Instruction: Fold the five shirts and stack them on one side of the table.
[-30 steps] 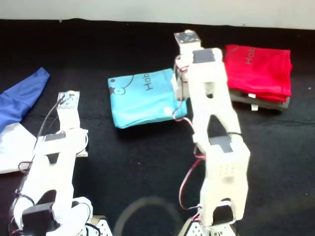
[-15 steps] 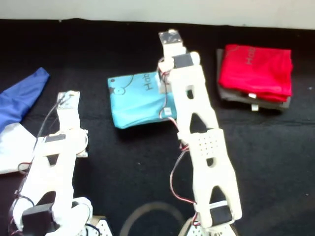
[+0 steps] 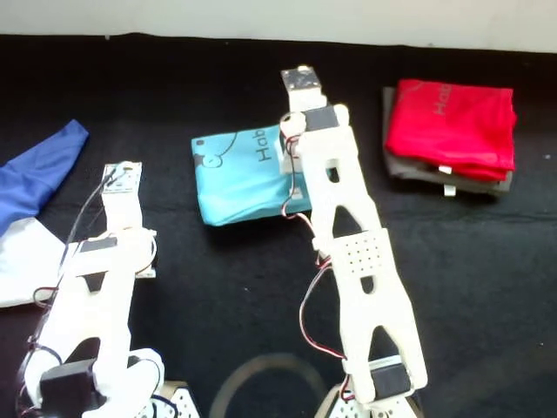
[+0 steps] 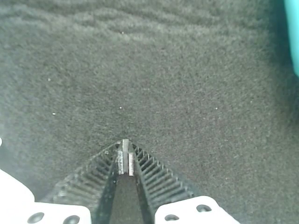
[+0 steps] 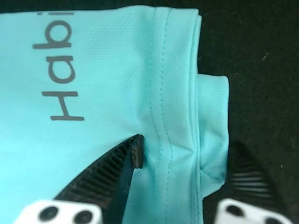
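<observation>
Wrist view: right gripper (image 5: pixel 187 151) straddles teal shirt (image 5: pixel 103 70) hem.

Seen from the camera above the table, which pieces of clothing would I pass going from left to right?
First the crumpled royal-blue shirt → folded turquoise shirt with dark lettering → folded red shirt.

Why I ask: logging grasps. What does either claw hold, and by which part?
Nothing is held. The right claw is open astride the teal shirt's hemmed edge; the left claw is shut, empty.
</observation>
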You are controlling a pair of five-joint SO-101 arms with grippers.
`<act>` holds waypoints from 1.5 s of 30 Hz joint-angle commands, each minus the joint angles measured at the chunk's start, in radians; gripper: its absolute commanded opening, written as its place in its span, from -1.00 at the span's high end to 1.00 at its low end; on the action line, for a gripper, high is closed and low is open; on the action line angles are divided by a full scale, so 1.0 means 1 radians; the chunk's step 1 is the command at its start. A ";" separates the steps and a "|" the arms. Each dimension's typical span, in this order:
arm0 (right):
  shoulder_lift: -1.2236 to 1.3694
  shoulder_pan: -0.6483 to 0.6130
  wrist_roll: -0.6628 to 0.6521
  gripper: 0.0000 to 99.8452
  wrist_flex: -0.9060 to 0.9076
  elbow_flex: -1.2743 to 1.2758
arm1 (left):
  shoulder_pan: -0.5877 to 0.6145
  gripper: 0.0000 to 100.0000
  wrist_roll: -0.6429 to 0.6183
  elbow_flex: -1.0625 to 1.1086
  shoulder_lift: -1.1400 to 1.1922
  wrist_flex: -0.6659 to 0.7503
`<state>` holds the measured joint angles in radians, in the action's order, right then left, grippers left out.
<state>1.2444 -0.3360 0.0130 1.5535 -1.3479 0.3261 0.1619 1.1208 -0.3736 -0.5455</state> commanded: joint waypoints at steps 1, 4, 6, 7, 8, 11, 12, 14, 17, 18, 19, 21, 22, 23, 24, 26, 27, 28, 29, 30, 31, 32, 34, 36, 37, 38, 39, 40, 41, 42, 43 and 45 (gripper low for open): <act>0.007 0.012 0.000 0.93 0.024 0.004 | -0.012 0.97 0.006 0.001 -0.021 0.017; 0.007 0.022 0.000 0.99 0.024 -0.004 | -0.012 0.97 0.006 0.001 -0.021 0.017; -0.004 0.039 -0.002 0.98 0.024 -0.007 | -0.012 0.97 0.006 0.001 -0.021 0.017; -0.010 0.050 -0.005 0.99 0.024 -0.016 | -0.012 0.97 0.006 0.001 -0.021 0.017; -0.019 0.062 -0.023 0.99 0.028 -0.036 | -0.012 0.97 0.006 0.001 -0.021 0.017; -0.056 0.111 -0.104 0.99 0.084 -0.111 | -0.012 0.97 0.006 0.001 -0.021 0.017; -0.073 0.131 -0.133 0.99 0.110 -0.150 | -0.012 0.97 0.006 0.001 -0.021 0.017; -0.113 0.171 -0.193 0.99 0.157 -0.220 | -0.012 0.97 0.006 0.001 -0.021 0.017; -0.186 0.242 -0.270 0.99 0.194 -0.291 | -0.012 0.97 0.006 0.001 -0.021 0.017; -0.216 0.268 -0.285 0.99 0.194 -0.303 | -0.012 0.97 0.006 0.001 -0.021 0.017; -0.245 0.295 -0.299 0.99 0.191 -0.303 | -0.012 0.97 0.006 0.001 -0.021 0.017; -0.298 0.346 -0.338 0.99 0.183 -0.302 | -0.012 0.97 0.006 0.001 -0.021 0.017; -0.321 0.367 -0.362 0.99 0.176 -0.302 | -0.012 0.97 0.006 0.001 -0.021 0.017; -0.341 0.386 -0.387 0.99 0.168 -0.302 | -0.012 0.97 0.006 0.001 -0.021 0.017; -0.358 0.407 -0.414 0.99 0.160 -0.302 | -0.012 0.97 0.006 0.001 -0.021 0.017; -0.381 0.447 -0.463 0.99 0.142 -0.302 | -0.012 0.97 0.006 0.001 -0.021 0.017; -0.387 0.467 -0.488 0.99 0.130 -0.302 | -0.012 0.97 0.006 0.001 -0.021 0.017; -0.390 0.489 -0.512 0.99 0.113 -0.302 | -0.012 0.97 0.006 0.001 -0.021 0.017; -0.390 0.509 -0.529 0.99 0.091 -0.302 | -0.012 0.97 0.006 0.001 -0.021 0.017; -0.390 0.530 -0.542 0.99 0.064 -0.300 | -0.012 0.97 0.006 0.001 -0.021 0.017; -0.390 0.547 -0.551 0.99 0.038 -0.300 | -0.012 0.97 0.006 0.001 -0.021 0.017; -0.389 0.564 -0.559 0.99 0.007 -0.289 | -0.012 0.97 0.006 0.001 -0.021 0.017; -0.395 0.593 -0.563 0.99 -0.070 -0.239 | -0.012 0.97 0.006 0.001 -0.021 0.017; -0.397 0.616 -0.563 0.99 -0.154 -0.182 | -0.012 0.97 0.006 0.001 -0.019 0.017; -0.397 0.625 -0.563 0.99 -0.196 -0.154 | -0.012 0.97 0.006 0.001 -0.019 0.017; -0.395 0.634 -0.563 0.99 -0.239 -0.122 | -0.012 0.97 0.006 0.001 -0.019 0.017; -0.395 0.642 -0.563 0.99 -0.278 -0.093 | -0.012 0.97 0.006 0.001 -0.019 0.017; -0.395 0.648 -0.563 0.99 -0.317 -0.059 | -0.012 0.97 0.006 0.001 -0.019 0.017; -0.392 0.654 -0.563 0.99 -0.354 -0.028 | -0.012 0.97 0.006 0.001 -0.019 0.017; -0.392 0.659 -0.563 0.99 -0.383 0.002 | -0.012 0.97 0.006 0.001 -0.019 0.017; -0.392 0.659 -0.563 0.99 -0.400 0.028 | -0.012 0.97 0.006 0.001 -0.019 0.017; -0.397 0.656 -0.560 0.99 -0.403 0.061 | -0.012 0.97 0.006 0.001 -0.019 0.017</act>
<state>0.9390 0.3115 -0.5332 1.2068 -1.3157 0.3261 0.1634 1.1208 -0.3736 -0.5455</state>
